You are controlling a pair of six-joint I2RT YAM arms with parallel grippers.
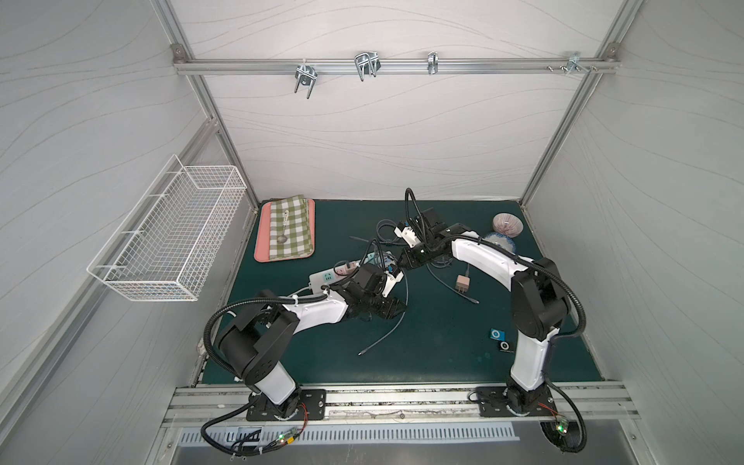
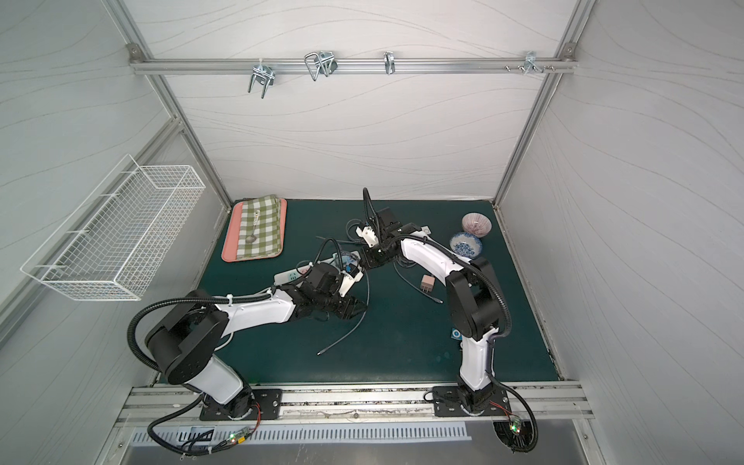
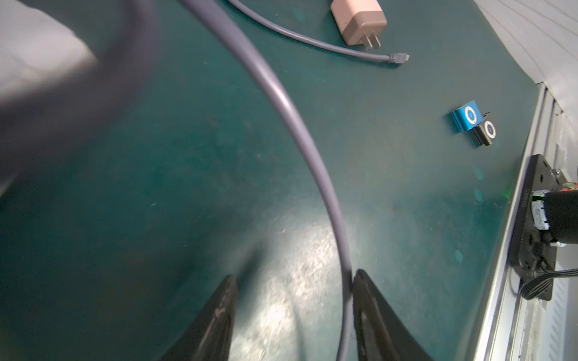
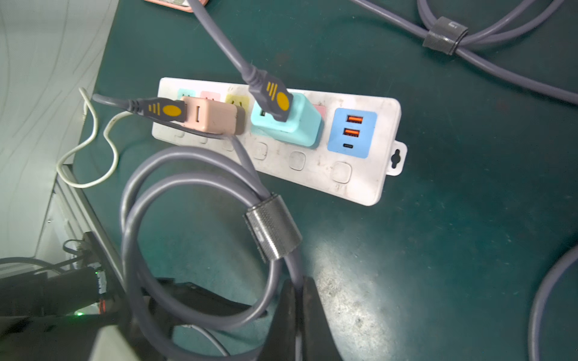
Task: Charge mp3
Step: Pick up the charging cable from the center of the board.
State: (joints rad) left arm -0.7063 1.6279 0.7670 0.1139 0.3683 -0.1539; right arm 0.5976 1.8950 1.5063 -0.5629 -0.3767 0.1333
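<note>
Two small mp3 players, a blue one (image 1: 497, 333) (image 3: 466, 115) and a black one (image 1: 504, 345) (image 3: 486, 132), lie side by side on the green mat near the right arm's base, far from both grippers. My right gripper (image 4: 297, 281) (image 1: 406, 261) is shut on a grey cable (image 4: 200, 187) (image 3: 291, 112) just past its strapped coil. That cable runs from a pink adapter (image 4: 212, 120) plugged into the white power strip (image 4: 359, 175) (image 1: 322, 277). My left gripper (image 3: 294, 276) (image 1: 398, 306) is open, and the cable rests against one finger. The cable's free end (image 1: 361, 353) lies on the mat.
A loose pink adapter (image 1: 462, 284) (image 3: 359, 22) and a second cable's connector (image 3: 492, 58) lie mid-mat. A cyan adapter (image 4: 287, 125) is plugged into the strip. At the back stand a pink tray (image 1: 261, 241) with a checked cloth and two bowls (image 1: 507, 223). A wire basket (image 1: 173, 237) hangs left.
</note>
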